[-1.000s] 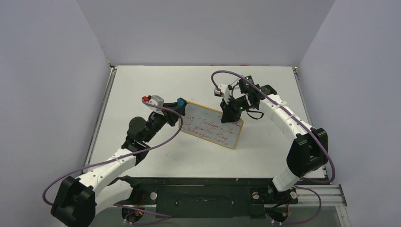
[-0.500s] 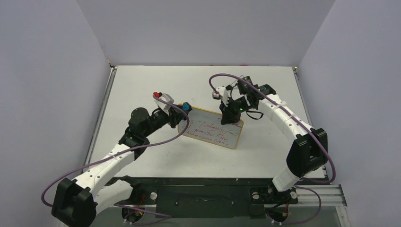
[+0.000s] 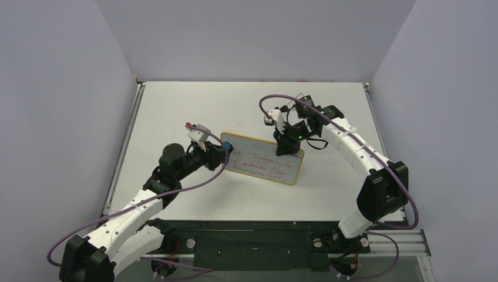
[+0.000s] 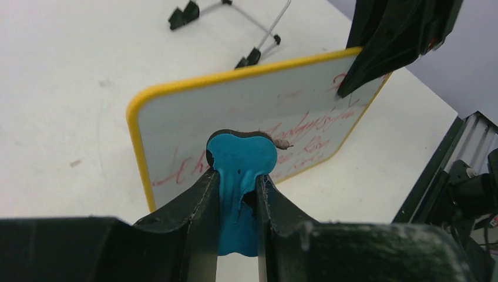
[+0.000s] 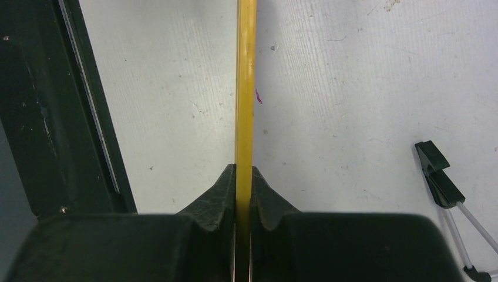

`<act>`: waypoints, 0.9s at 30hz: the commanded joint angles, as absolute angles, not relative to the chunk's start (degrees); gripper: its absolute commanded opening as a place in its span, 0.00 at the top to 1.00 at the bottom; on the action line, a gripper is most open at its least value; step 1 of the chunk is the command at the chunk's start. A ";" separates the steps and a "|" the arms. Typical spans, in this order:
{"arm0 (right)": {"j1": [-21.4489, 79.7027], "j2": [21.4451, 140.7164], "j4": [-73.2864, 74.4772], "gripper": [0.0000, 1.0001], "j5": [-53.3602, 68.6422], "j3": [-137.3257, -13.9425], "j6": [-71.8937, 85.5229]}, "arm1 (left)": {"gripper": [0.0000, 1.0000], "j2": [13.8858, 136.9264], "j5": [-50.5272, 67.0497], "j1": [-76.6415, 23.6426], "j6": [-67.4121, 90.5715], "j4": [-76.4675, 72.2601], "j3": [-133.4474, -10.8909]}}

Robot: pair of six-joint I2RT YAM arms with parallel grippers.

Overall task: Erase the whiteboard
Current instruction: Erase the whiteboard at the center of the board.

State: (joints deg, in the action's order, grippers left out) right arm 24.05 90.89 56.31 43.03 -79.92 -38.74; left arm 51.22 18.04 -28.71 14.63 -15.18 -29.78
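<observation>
Now left end effector (image 4: 235,182) lower, eraser (image 4: 241,154) at whiteboard (image 4: 258,100).

Bright, even, diffuse, from overhead; no hard glare anywhere. Only faint, soft-edged shadows on the table (image 3: 188,106). Sharp across the whole top view, far wall included. In the left wrist view, soft at the near left gripper (image 4: 238,176), motion-blurred on the whiteboard (image 4: 194,117) beyond. Same close-range blur at the right gripper (image 5: 242,170); table grain farther off well focused.
</observation>
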 commanded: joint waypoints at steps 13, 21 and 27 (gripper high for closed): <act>23.78 90.03 56.02 1.00 32.25 -76.04 -39.90 | 1.00 64.01 -10.37 -48.68 24.27 -12.04 -23.19; 23.71 90.85 55.69 1.00 36.35 -76.60 -37.81 | 1.00 58.11 -28.11 -48.84 23.49 -25.43 -15.98; 24.03 91.56 54.06 1.00 36.52 -76.22 -35.36 | 1.00 62.68 -25.39 -40.35 22.66 -43.03 -14.29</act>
